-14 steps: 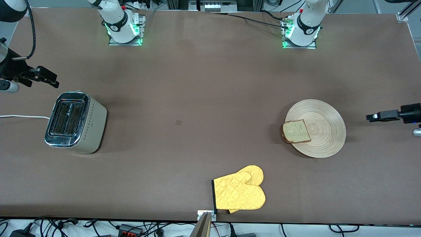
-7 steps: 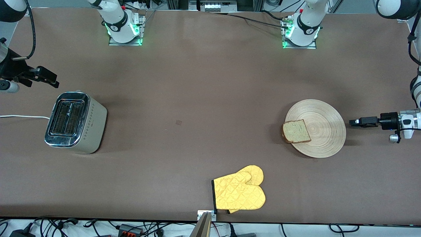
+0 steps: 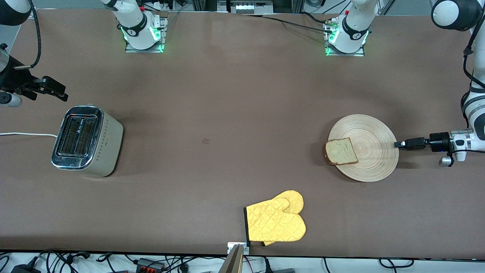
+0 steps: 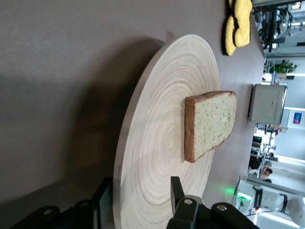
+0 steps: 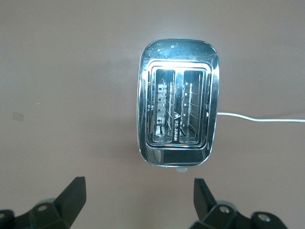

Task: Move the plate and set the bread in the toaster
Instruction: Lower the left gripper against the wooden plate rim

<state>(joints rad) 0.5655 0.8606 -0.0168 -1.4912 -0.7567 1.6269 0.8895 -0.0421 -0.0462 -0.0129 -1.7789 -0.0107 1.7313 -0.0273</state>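
The round light-wood plate lies toward the left arm's end of the table. The bread rests on the edge of the plate that faces the toaster. My left gripper is low at the plate's rim, open, with one finger above the rim and one below it. The toaster stands toward the right arm's end, both slots empty. My right gripper waits open in the air beside the toaster, holding nothing.
A yellow oven mitt lies near the table's front edge, nearer to the front camera than the plate. The toaster's white cord runs off the right arm's end of the table.
My left gripper has come in from the table's end to the plate's rim, and its fingers have narrowed around it. Plate, bread and right arm have not moved.
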